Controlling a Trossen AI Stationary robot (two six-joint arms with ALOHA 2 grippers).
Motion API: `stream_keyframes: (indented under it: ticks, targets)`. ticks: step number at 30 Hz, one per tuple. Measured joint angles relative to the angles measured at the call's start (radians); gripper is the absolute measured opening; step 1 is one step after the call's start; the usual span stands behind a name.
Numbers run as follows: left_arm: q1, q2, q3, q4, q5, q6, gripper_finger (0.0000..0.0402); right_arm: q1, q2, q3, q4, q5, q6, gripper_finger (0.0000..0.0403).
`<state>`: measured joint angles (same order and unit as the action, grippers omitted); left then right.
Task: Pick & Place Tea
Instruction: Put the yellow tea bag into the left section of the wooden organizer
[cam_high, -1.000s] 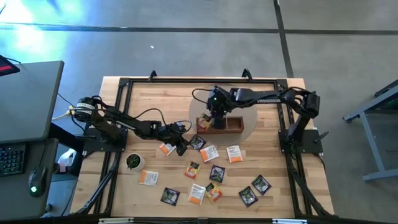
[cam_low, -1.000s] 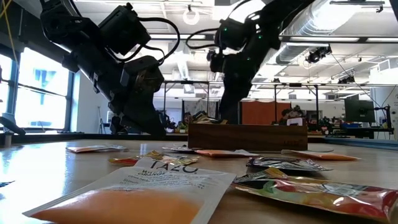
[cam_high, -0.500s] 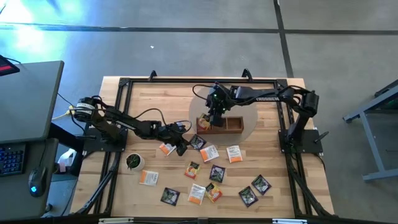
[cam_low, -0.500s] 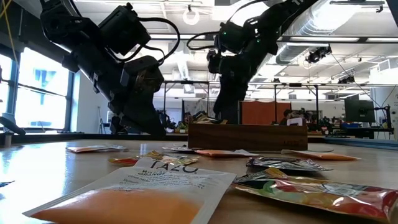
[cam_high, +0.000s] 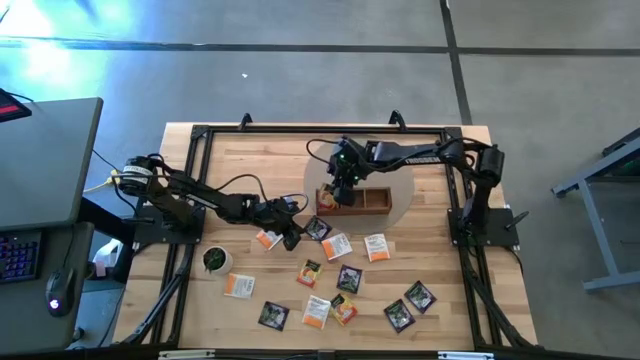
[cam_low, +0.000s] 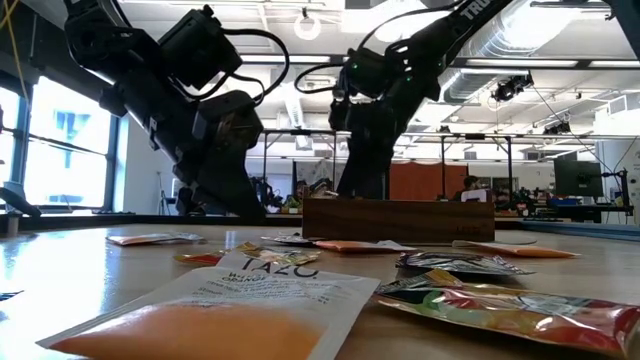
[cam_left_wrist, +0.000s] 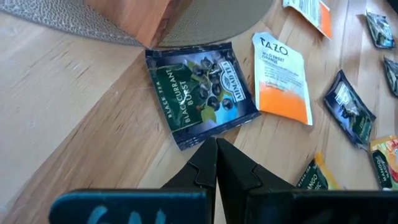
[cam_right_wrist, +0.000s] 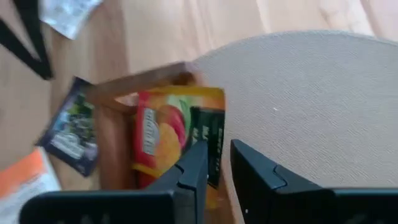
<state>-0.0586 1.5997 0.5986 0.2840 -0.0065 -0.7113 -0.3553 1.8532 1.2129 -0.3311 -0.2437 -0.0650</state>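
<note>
Several small square tea packets (cam_high: 337, 245) lie flat on the wooden table, white-and-orange, black and yellow-orange. My left gripper (cam_left_wrist: 216, 144) is shut, low over the table, its tips at the edge of a black blackcurrant packet (cam_left_wrist: 199, 90). This packet lies beside the long wooden tray (cam_high: 357, 200). My right gripper (cam_right_wrist: 217, 149) hovers over the tray's left end compartment, open by a narrow gap. A yellow-orange packet (cam_right_wrist: 160, 134) with a dark green panel lies in that compartment. My left gripper's shut tips stand at one corner edge (cam_left_wrist: 189, 144) of the black packet, coming slanting down from the table's left. The packet lies flat on the table. Whether the tips touch it, I cannot tell.
The tray stands on a round grey mat (cam_high: 400, 190). A small round cup (cam_high: 215, 260) stands near the table's left edge. A black frame (cam_high: 195, 135) runs round the table. The loose packets spread over the table's near half, as the one lying closest (cam_low: 230, 305) shows.
My right gripper has shifted a little toward the table's left along the tray, coming to its left end compartment, and its arm has leaned over that way. The packets on the table lie as before.
</note>
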Motion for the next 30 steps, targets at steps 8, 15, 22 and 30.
stream_keyframes:
  ticks: [8, 15, 22, 30]
  targets:
    - [0.0, 0.0, 0.0, -0.001, 0.003, 0.001, 0.0005, 0.002, 0.004, 0.0, 0.008, -0.055, -0.038, 0.0006]
    - [0.0, 0.0, 0.0, -0.002, 0.005, 0.002, 0.0005, 0.002, -0.003, 0.0, 0.008, -0.025, -0.115, 0.0004]
    - [0.0, 0.0, 0.0, -0.002, 0.005, 0.003, 0.0005, 0.002, -0.048, 0.065, -0.139, 0.051, -0.251, 0.0002]
    - [0.0, 0.0, 0.0, 0.005, -0.004, 0.003, 0.0005, 0.029, -0.044, 0.083, -0.167, 0.028, -0.342, 0.0001]
